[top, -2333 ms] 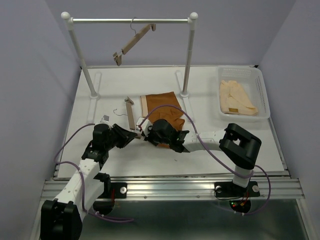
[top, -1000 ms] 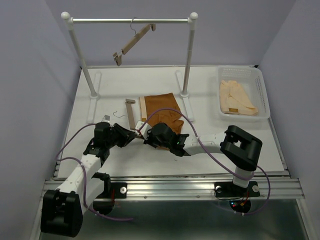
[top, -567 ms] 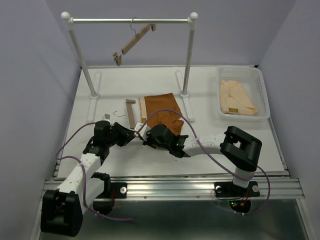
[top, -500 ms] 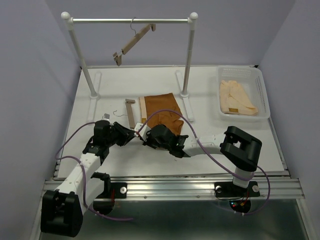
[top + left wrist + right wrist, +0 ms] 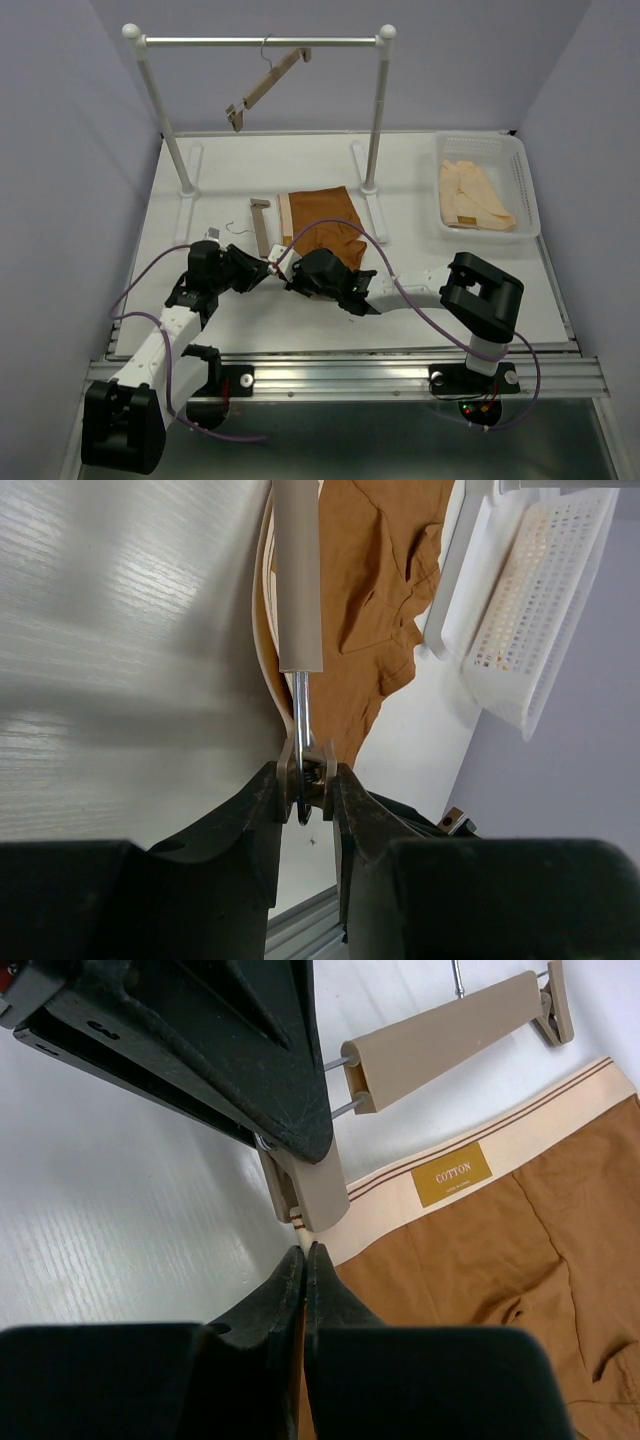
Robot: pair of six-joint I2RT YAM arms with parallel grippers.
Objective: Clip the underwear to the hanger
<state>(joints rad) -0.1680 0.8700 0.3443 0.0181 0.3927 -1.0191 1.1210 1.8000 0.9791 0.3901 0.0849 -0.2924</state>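
The hanger, a pale wooden bar with a wire hook, lies on the table left of the rust-brown underwear. My left gripper is shut on the hanger's near clip, and the bar runs away from the fingers. The right gripper is shut on the corner of the underwear's beige waistband. In the right wrist view its tips sit just below the clip, with the waistband corner at the clip's mouth. The far clip holds nothing.
A second hanger hangs tilted on the white rack's rail; the rack's feet stand to the left and right of the underwear. A white basket at the back right holds a peach-cream garment. Both arms are crowded together near the table's front.
The right gripper has edged left toward the left gripper, bringing the waistband corner up to the clip. Over the last half second nothing visibly moves.
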